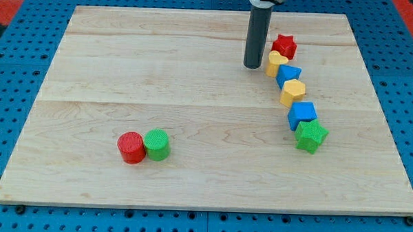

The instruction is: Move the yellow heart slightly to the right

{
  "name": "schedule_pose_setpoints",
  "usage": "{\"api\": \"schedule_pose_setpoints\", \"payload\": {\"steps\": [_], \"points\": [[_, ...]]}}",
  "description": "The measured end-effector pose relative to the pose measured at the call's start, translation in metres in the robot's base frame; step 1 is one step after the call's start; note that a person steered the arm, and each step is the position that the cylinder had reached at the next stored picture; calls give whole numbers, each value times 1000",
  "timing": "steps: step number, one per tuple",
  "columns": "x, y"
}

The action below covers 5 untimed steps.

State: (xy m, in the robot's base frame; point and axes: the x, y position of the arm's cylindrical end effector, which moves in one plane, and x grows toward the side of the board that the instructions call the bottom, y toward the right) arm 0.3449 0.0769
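Observation:
The yellow heart (275, 62) lies near the view's top right, in a curved chain of blocks. My tip (253, 66) stands just to the heart's left, very close to it or touching it. The red star (285, 46) sits above and right of the heart. Below the heart the chain runs down through a blue block (288, 75), a yellow hexagon (293, 92), a blue cube (302, 115) and a green star (310, 136).
A red cylinder (131, 147) and a green cylinder (156, 144) stand side by side, touching, at the view's lower left. The wooden board (193, 95) lies on a blue perforated table.

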Motion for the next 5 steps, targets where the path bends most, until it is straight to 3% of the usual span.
{"api": "schedule_pose_setpoints", "payload": {"steps": [5], "points": [[0, 25]]}}
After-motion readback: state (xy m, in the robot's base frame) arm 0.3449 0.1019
